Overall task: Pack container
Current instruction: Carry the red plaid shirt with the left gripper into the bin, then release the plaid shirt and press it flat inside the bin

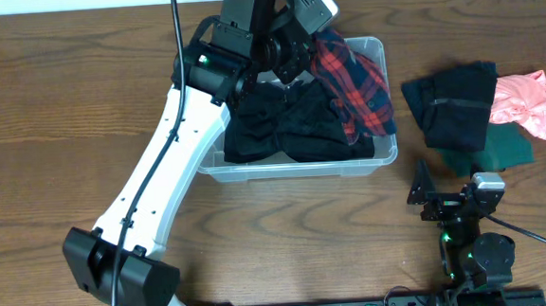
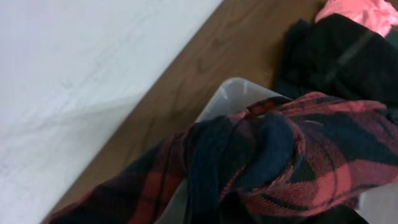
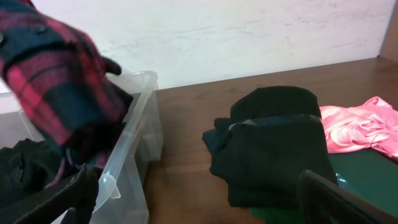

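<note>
The clear plastic container (image 1: 298, 173) stands at the back middle of the table, with black garments (image 1: 290, 123) lying in it. My left gripper (image 1: 296, 57) is over the bin's far side, shut on a red and navy plaid shirt (image 1: 354, 82) that hangs over the bin's right half. In the left wrist view the shirt (image 2: 311, 143) hides the fingers, and the bin's corner (image 2: 233, 93) shows behind it. My right gripper (image 1: 446, 185) is open and empty near the front right. Its view shows the bin (image 3: 134, 124) and the lifted shirt (image 3: 56, 81) at the left.
A pile of clothes lies to the right of the bin: a folded black garment (image 1: 450, 104) (image 3: 273, 143), a pink one (image 1: 526, 104) (image 3: 357, 127) and a dark green one (image 1: 505, 148). A white wall runs behind the table's far edge.
</note>
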Robot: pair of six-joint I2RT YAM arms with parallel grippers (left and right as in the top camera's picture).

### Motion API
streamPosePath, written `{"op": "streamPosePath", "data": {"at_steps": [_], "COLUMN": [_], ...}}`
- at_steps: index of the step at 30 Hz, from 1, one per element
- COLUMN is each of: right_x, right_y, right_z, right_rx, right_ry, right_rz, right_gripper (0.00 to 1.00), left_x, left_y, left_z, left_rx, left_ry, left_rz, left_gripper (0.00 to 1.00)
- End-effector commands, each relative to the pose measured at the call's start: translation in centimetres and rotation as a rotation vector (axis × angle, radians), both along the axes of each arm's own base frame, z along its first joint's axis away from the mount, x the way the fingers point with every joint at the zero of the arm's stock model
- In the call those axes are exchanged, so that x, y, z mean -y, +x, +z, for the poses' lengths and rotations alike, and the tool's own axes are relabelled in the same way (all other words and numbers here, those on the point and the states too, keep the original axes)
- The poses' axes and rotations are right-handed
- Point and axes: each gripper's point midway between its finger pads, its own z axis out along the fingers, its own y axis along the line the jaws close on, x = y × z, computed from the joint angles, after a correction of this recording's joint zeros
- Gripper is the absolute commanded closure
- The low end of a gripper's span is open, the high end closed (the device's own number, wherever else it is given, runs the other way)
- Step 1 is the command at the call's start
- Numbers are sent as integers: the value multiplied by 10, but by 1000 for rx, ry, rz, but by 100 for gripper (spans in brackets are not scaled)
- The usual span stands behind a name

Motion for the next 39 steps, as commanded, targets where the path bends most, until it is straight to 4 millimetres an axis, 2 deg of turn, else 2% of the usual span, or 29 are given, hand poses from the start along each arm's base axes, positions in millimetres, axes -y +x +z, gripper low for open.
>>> {"op": "streamPosePath", "data": {"at_steps": [1, 9, 10, 12, 13, 14, 17, 20, 26, 29, 31, 32, 35, 38, 39], "right_x": [3, 3, 3, 3, 3, 3, 3, 3, 3, 3, 3, 3, 3, 3, 3], "right_y": [0, 0, 0, 0, 0, 0, 0, 0, 0, 0, 0, 0, 0, 0, 0], "right_z": [-1, -1, -1, -1, -1, -1, -1, -1, -1, -1, -1, -1, -1, -1, -1], "right_rx": [-3, -2, -3, -2, -3, -3, -2, -2, -3, -2, -2, -2, -2, -2, -2], "right_ry": [-15, -15, -15, -15, -15, -15, -15, -15, -15, -15, -15, -15, -15, -15, -15], "right_rz": [-15, -15, -15, -15, -15, -16, -15, -15, -15, -15, -16, -15, -16, -15, -16], "right_gripper": [1, 1, 1, 1, 1, 1, 1, 1, 1, 1, 1, 1, 1, 1, 1], "left_x": [2, -35, -40, -46, -50, -53, -58, -60, -68, -66, -57, -52, -41, -35, -34], "left_y": [-15, -37, -39, -42, -42, -42, -43, -46, -62, -68, -76, -80, -80, -72, -71], "left_z": [12, -35, -39, -44, -45, -47, -46, -33, 15, 37, 40, 39, 29, 5, -5], "left_rx": [-26, -201, -213, -231, -235, -236, -229, -205, -109, -128, -177, -208, -288, -394, -427], "left_ry": [-30, 162, 187, 219, 234, 248, 266, 249, 170, 42, -22, -48, -86, -96, -89], "left_rz": [-20, 79, 94, 111, 121, 132, 150, 151, 170, 234, 211, 191, 181, 245, 259], "left_gripper": [94, 93, 83, 34, 20, 14, 8, 4, 0, 1, 5, 14, 59, 86, 90]}}
